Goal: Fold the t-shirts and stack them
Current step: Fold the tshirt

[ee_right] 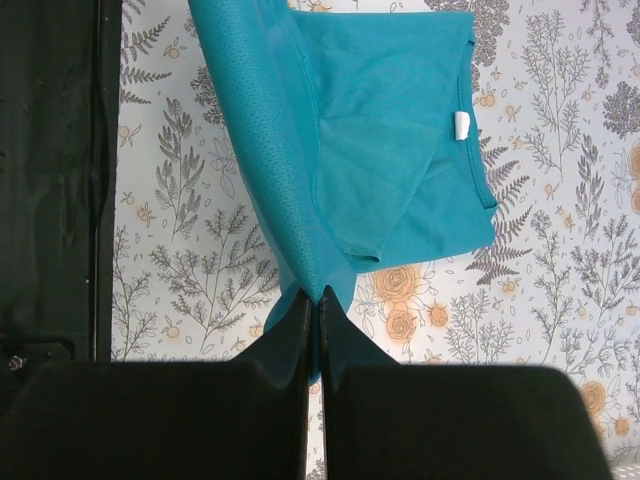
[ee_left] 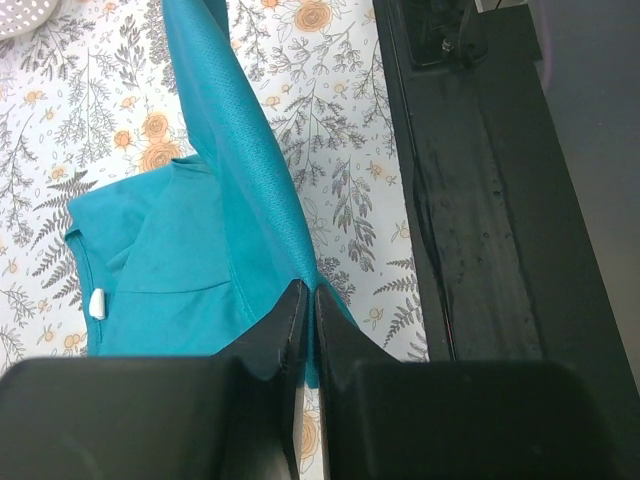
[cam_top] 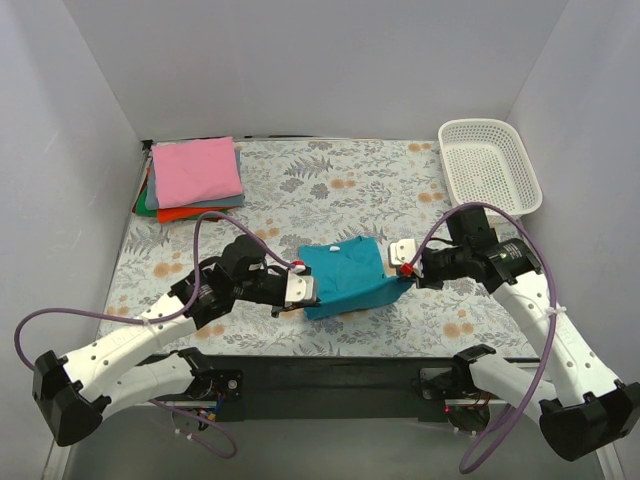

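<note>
The teal-blue t-shirt (cam_top: pixel 345 278) lies partly folded at the table's near middle, collar toward the back. My left gripper (cam_top: pixel 303 291) is shut on its near left corner, the cloth pinched between the fingers in the left wrist view (ee_left: pixel 309 300). My right gripper (cam_top: pixel 400 262) is shut on its near right corner, seen in the right wrist view (ee_right: pixel 318 298). The held near edge (ee_left: pixel 240 140) (ee_right: pixel 265 130) is lifted taut between the grippers above the rest of the shirt (ee_left: pixel 160 270) (ee_right: pixel 400 140). A stack of folded shirts, pink on top (cam_top: pixel 195 170), orange-red (cam_top: pixel 185 213) and green below, sits at back left.
A white mesh basket (cam_top: pixel 489 165) stands at the back right. The floral table cloth (cam_top: pixel 330 185) covers the table. A black rail (cam_top: pixel 330 375) runs along the near edge. White walls enclose the left, back and right sides.
</note>
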Motion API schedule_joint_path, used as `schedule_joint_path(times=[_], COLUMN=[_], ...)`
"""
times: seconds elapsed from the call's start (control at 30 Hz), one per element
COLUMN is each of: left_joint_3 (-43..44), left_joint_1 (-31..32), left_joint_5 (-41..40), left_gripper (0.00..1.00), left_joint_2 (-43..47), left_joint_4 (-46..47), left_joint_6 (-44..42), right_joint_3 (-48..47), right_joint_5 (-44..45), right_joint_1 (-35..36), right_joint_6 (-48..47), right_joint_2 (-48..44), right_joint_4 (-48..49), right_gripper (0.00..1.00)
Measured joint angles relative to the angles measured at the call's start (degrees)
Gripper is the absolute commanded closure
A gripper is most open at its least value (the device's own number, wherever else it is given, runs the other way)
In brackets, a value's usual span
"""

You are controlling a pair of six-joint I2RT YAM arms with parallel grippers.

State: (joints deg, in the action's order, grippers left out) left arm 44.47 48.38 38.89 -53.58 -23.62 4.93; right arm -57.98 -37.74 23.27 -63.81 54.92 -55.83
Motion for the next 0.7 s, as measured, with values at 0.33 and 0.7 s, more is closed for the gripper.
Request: schedule_joint_path(times=[0.33, 0.7], left_joint_3=[-1.3, -1.3], left_joint_1=[-3.5, -16.4], left_joint_5=[-0.9, 4.5], left_gripper=[1.0, 1.0], left_joint_2=[-3.6, -9.9], left_joint_4=[4.7, 12.9], left_joint_6=[0.2, 0.3], right_joint_3=[-4.2, -10.3], right_joint_5=[0.7, 1.1], right_joint_1=[0.0, -0.6], right_joint_6=[-1.4, -2.4], right_joint_2=[7.9, 19.4], right_joint_4=[0.5, 3.0], right_gripper=[0.99, 0.99])
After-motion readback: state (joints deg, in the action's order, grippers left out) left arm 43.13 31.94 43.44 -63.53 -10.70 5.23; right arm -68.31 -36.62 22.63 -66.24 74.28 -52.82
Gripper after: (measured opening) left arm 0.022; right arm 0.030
